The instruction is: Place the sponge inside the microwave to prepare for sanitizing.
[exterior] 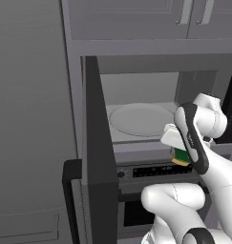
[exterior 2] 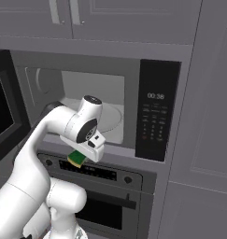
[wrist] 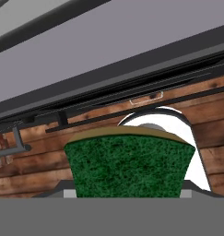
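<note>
The sponge, dark green on top with a yellowish layer beneath, hangs in my gripper, which is shut on it. In the hand view the sponge covers most of the space between the fingers. The microwave stands open, its dark door swung out to the left. Its round turntable lies bare in the pale interior. The gripper points down just in front of the microwave's lower front edge, right of the opening's middle and slightly below its sill.
Directly under the microwave is the oven, with its control strip and horizontal handle. Closed cabinets run above. A tall grey panel fills the left. The hand view looks down at the wooden floor.
</note>
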